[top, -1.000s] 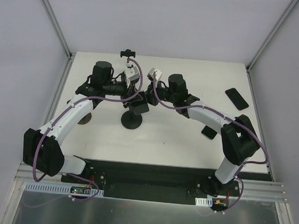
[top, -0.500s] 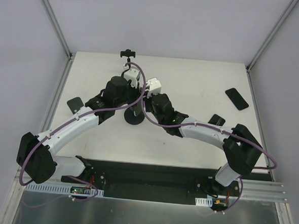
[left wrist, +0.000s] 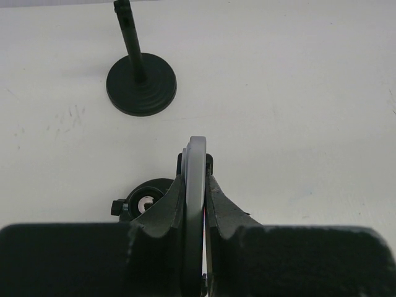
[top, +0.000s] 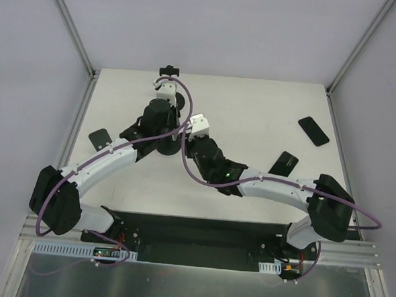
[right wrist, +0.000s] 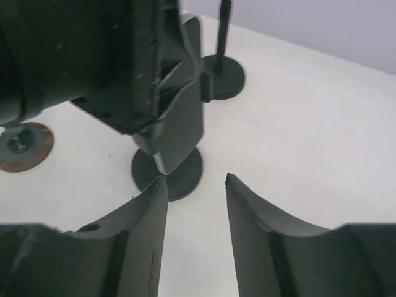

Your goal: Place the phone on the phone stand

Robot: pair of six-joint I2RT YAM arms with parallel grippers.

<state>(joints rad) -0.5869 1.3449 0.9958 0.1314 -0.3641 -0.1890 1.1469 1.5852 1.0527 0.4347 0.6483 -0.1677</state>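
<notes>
My left gripper (left wrist: 195, 176) is shut on the phone (left wrist: 197, 154), which I see edge-on as a thin grey slab standing up between the fingers. From the right wrist, the phone (right wrist: 185, 117) hangs over the round black base of the phone stand (right wrist: 168, 176). My right gripper (right wrist: 195, 182) is open just in front of that base with nothing between its fingers. From above, the left gripper (top: 167, 130) and right gripper (top: 187, 144) meet over the stand (top: 170, 149). A black round part with a knob (left wrist: 143, 199) sits just left of the left fingers.
A second black stand (left wrist: 141, 83) with a thin pole stands farther back (top: 169, 70). Three other dark phones lie flat, at the right (top: 313, 131), mid right (top: 282, 162) and left (top: 99, 139). A brown disc (right wrist: 26, 145) lies to the left.
My right gripper has opened. My left arm has dropped lower over the stand, and the left gripper still grips the phone.
</notes>
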